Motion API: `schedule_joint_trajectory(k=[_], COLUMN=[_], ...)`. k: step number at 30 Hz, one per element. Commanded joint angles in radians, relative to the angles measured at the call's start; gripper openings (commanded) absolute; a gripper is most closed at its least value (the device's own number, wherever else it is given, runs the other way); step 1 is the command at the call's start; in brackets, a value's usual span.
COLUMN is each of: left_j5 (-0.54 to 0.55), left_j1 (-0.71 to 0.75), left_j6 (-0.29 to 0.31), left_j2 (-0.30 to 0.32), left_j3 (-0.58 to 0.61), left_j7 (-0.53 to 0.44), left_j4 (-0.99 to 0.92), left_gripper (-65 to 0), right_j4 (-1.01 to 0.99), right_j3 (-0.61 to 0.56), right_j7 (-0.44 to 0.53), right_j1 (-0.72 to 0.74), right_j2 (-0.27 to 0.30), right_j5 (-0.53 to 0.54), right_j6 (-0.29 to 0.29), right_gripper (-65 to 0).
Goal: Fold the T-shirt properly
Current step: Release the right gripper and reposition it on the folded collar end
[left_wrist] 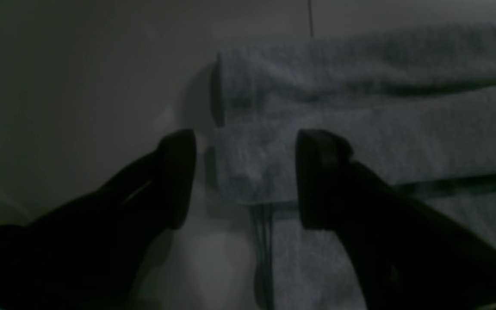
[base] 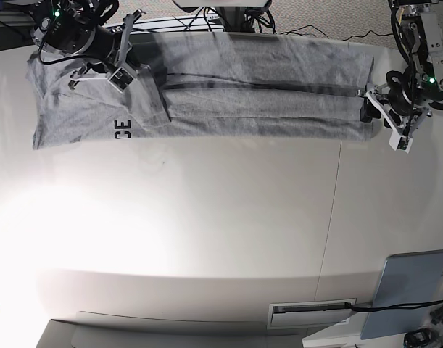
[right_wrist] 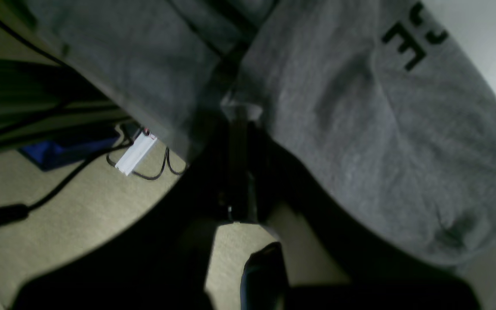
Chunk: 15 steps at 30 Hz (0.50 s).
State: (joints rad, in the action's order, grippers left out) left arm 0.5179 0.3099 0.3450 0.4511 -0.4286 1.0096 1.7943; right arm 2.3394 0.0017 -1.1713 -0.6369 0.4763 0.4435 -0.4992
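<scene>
The heather-grey T-shirt (base: 243,87) lies folded into a long band along the table's far edge, with black letters (base: 122,130) showing at its left end. My right gripper (base: 138,72) is shut on a pinch of the shirt's cloth near that left end. In the right wrist view, the cloth (right_wrist: 360,129) bunches at the closed fingertips (right_wrist: 239,125). My left gripper (base: 372,109) stands open at the shirt's right end. In the left wrist view, its gripper (left_wrist: 246,178) has its fingers (left_wrist: 179,176) either side of the folded edge (left_wrist: 252,172), not closed on it.
A flat blue-grey panel (base: 406,293) lies at the near right corner of the white table (base: 206,232), beside a slot (base: 312,312) in the front edge. Past the far edge, the right wrist view shows floor with cables, a white power strip (right_wrist: 136,153) and a blue box (right_wrist: 67,148).
</scene>
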Motion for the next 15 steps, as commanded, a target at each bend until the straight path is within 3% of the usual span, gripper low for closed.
schedule_joint_trajectory(k=[1, 5, 8, 12, 15], left_j5=[0.007, 0.008, 0.007, 0.007, 0.008], left_j1=[-0.005, -0.005, -0.005, -0.005, -0.005], left_j6=[-0.004, -0.004, -0.004, -0.004, -0.004], left_j2=[0.016, 0.017, 0.017, 0.017, 0.017], left_j3=[-0.008, -0.008, -0.008, -0.008, -0.008], left_j7=[-0.014, -0.014, -0.014, -0.014, -0.014], left_j4=[0.017, 0.017, 0.017, 0.017, 0.017], left_gripper=[-27.7, -27.6, -27.7, -27.7, -27.7], right_j4=[0.017, 0.017, 0.017, 0.017, 0.017], right_j3=[0.006, 0.006, 0.006, 0.006, 0.006], right_j7=[0.011, 0.018, 0.035, 0.068, 0.068], right_j1=[-0.003, -0.015, -0.015, -0.014, -0.014], right_j2=[0.009, 0.009, 0.008, 0.009, 0.009], right_j5=[0.002, 0.001, 0.001, 0.002, 0.003], right_j6=[-0.003, -0.008, -0.049, -0.061, -0.061], right_gripper=[-65.0, -65.0, -65.0, -42.3, -38.6])
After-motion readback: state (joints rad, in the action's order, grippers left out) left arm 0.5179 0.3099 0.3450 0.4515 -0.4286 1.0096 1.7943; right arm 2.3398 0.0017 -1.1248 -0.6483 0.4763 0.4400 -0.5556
